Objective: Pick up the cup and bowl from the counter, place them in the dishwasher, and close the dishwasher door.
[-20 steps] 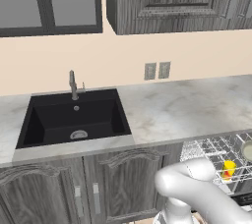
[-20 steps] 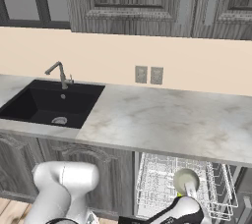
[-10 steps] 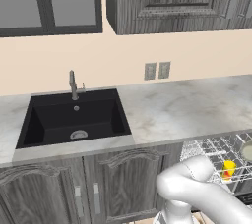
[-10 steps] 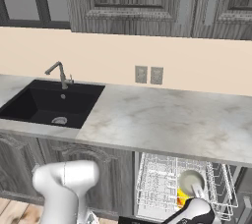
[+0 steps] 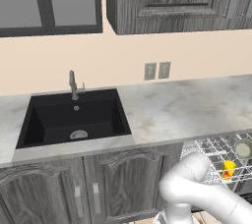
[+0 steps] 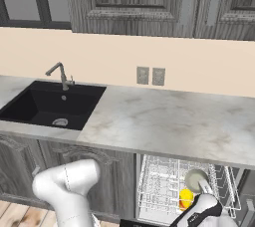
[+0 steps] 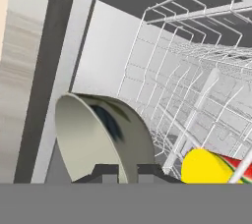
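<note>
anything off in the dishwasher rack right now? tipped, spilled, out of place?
Nothing spilled or damaged. The bowl stands on edge in the white wire rack instead of lying flat, with the pincer closed on its rim. The yellow cup lies tilted in the rack just beside the bowl. The counter shows no mess.

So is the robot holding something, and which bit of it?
Yes, the bowl. The fingers pinch its rim, one on each side, inside the dishwasher rack beside the cup.
</note>
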